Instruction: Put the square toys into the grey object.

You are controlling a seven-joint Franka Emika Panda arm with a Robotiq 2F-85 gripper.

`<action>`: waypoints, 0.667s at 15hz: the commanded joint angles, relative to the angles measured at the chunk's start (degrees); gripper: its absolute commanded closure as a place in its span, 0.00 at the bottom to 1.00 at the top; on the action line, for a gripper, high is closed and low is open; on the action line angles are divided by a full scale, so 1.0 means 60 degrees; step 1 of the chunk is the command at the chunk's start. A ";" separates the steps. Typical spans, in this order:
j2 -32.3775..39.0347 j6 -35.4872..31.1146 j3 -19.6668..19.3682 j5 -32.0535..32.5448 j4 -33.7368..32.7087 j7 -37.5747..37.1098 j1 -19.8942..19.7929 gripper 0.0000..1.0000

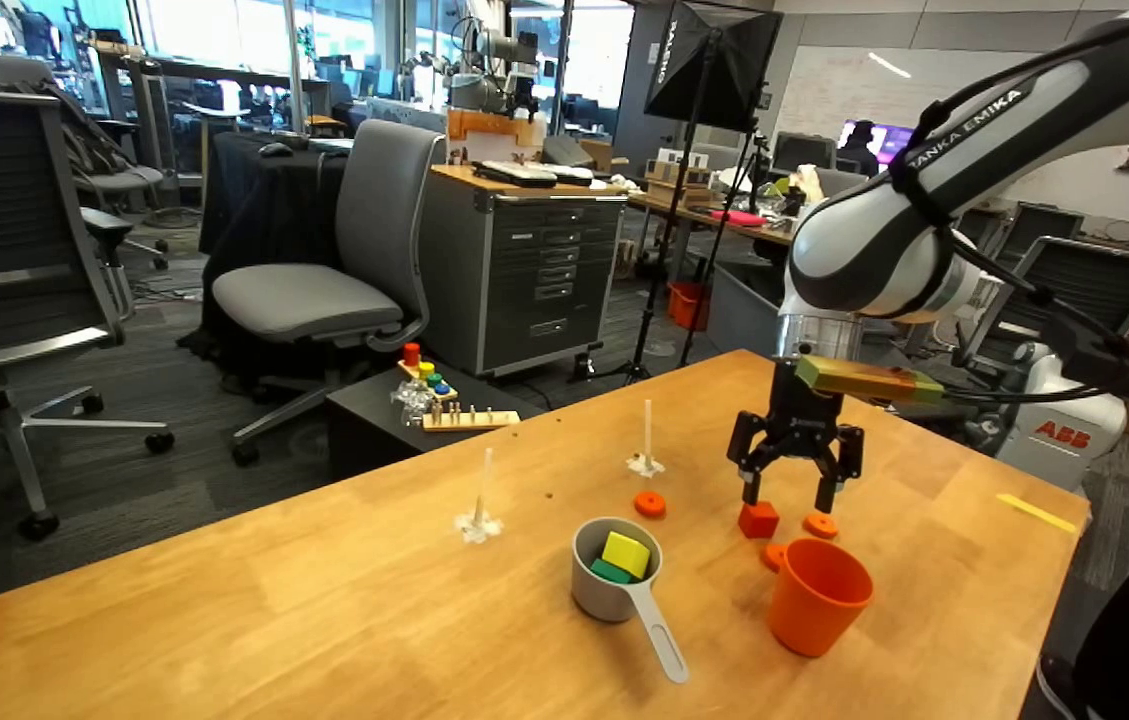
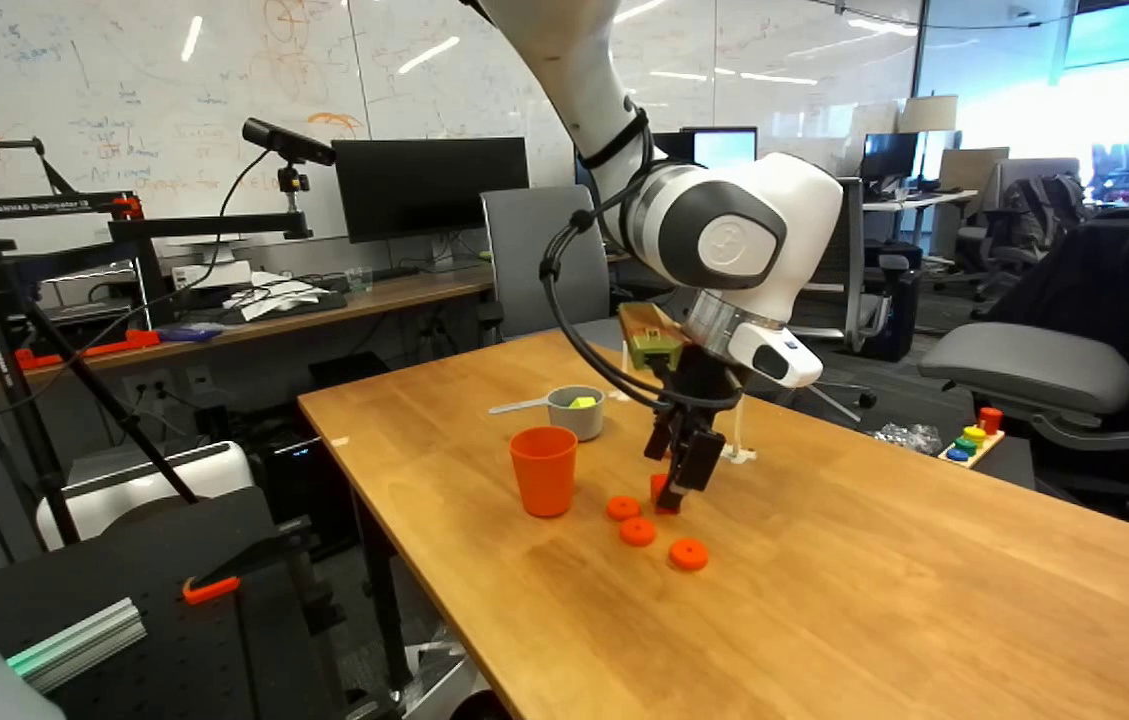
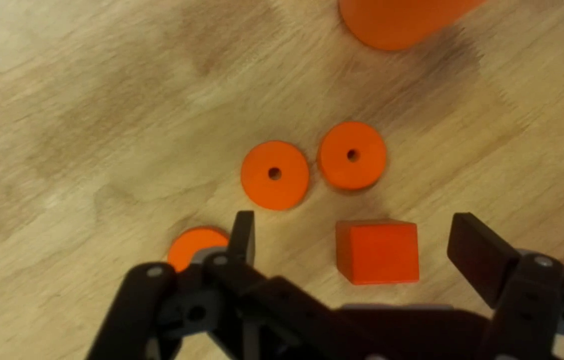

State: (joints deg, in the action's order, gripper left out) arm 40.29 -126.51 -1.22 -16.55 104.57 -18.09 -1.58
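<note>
A red-orange cube (image 1: 758,521) stands on the wooden table. It also shows in the wrist view (image 3: 384,254) and partly behind a finger in an exterior view (image 2: 661,487). My gripper (image 1: 789,497) is open above it; in the wrist view the cube lies between the spread fingers (image 3: 354,235), apart from both and closer to the right one. The grey cup (image 1: 596,598) with a long handle stands on the table and also shows in an exterior view (image 2: 576,420). A yellow cube (image 1: 626,554) and a green cube (image 1: 611,571) lie inside it.
An orange cup (image 1: 817,605) stands near the red-orange cube. Several flat orange discs lie around the cube, two side by side (image 3: 275,175) (image 3: 352,156) and one by the left finger (image 3: 194,246). Two thin upright pegs (image 1: 648,438) (image 1: 486,492) are fixed to the table.
</note>
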 commanded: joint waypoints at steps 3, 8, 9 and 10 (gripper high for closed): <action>0.0306 0.0220 0.0037 0.0151 -0.0469 0.0423 0.0046 0.00; 0.0853 0.0303 0.0075 0.0153 -0.0949 0.0734 -0.0048 0.00; 0.0973 0.0314 0.0083 0.0179 -0.1045 0.0822 -0.0048 0.18; 0.1103 0.0279 0.0077 0.0259 -0.1125 0.0938 -0.0012 0.26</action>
State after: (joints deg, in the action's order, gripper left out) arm 44.41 -126.46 -1.02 -16.53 101.11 -14.40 -1.43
